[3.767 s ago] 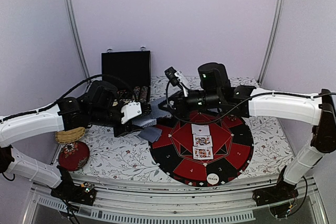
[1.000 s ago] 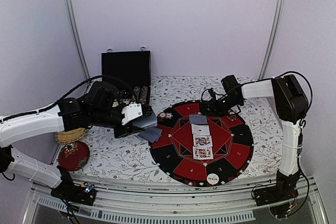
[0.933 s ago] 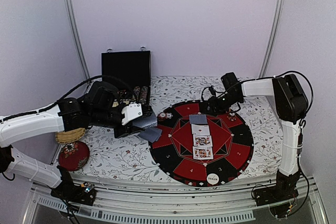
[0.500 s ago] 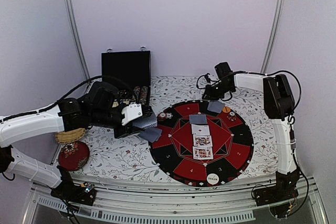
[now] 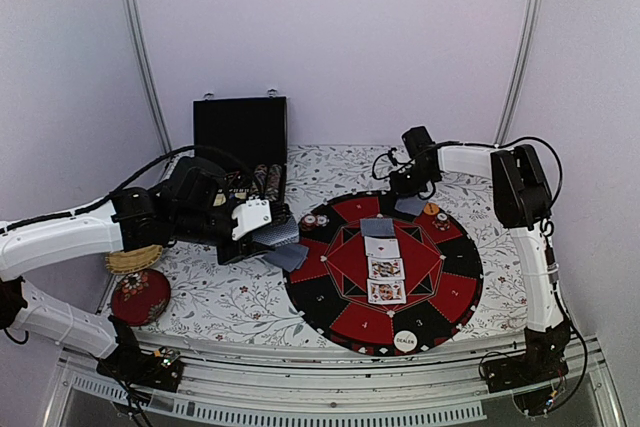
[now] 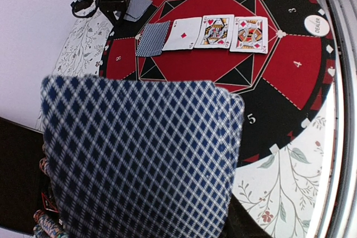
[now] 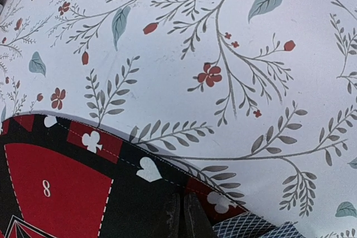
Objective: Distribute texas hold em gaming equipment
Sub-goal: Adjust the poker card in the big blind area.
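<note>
My left gripper (image 5: 262, 233) grips a fanned stack of playing cards (image 6: 139, 160) with blue diamond backs, held over the cloth left of the round mat (image 5: 455, 292); the cards hide its jaws in the left wrist view. On the mat lie a face-down card (image 5: 378, 227) and three face-up cards (image 5: 385, 268) in a row. Another face-down card (image 5: 410, 205) lies by the orange button (image 5: 431, 209). Striped chips (image 5: 315, 220) sit at the mat's far left, the white DEALER button (image 5: 405, 341) at its near edge. My right gripper (image 7: 181, 215) is shut and empty over the mat's far rim, beside that card (image 7: 251, 229).
The open black chip case (image 5: 240, 132) stands at the back left with chip rows inside. Loose face-down cards (image 5: 288, 256) lie on the floral cloth under my left gripper. A red round object (image 5: 140, 297) and a woven one (image 5: 132, 259) sit at the left edge.
My right gripper let go of a face-down card at the far end of the row, drew back toward the mat's far rim and shut. The left arm and its cards have not moved.
</note>
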Available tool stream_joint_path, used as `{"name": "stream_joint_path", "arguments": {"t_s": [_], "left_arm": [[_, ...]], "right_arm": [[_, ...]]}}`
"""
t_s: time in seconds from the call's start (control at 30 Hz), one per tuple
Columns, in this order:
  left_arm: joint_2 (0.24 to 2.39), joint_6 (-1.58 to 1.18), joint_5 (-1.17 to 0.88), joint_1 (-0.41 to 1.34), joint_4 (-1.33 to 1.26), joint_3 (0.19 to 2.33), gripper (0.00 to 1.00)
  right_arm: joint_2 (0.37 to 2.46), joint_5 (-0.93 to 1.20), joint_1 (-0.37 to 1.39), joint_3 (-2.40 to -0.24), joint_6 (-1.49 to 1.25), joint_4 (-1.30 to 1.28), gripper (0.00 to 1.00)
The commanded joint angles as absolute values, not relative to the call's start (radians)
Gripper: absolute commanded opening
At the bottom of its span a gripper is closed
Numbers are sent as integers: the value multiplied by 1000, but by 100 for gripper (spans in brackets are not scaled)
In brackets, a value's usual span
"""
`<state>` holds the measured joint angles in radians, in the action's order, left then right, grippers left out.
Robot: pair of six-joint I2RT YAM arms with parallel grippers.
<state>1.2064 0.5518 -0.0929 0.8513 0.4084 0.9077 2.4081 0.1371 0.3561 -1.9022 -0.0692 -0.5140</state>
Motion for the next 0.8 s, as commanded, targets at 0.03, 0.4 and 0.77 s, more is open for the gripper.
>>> {"name": "stream_joint_path", "arguments": {"t_s": [0.03, 0.4, 0.77], "left_arm": [[1212, 560, -95, 867, 393, 902, 46], [1212, 560, -96, 867, 393, 902, 46], [1213, 560, -94, 867, 393, 902, 46]], "right_arm": [[2399, 45, 356, -1850, -12, -627, 7], [2360, 7, 357, -1821, 63, -645, 6], [2251, 28, 390, -1906, 108, -698, 12]]}}
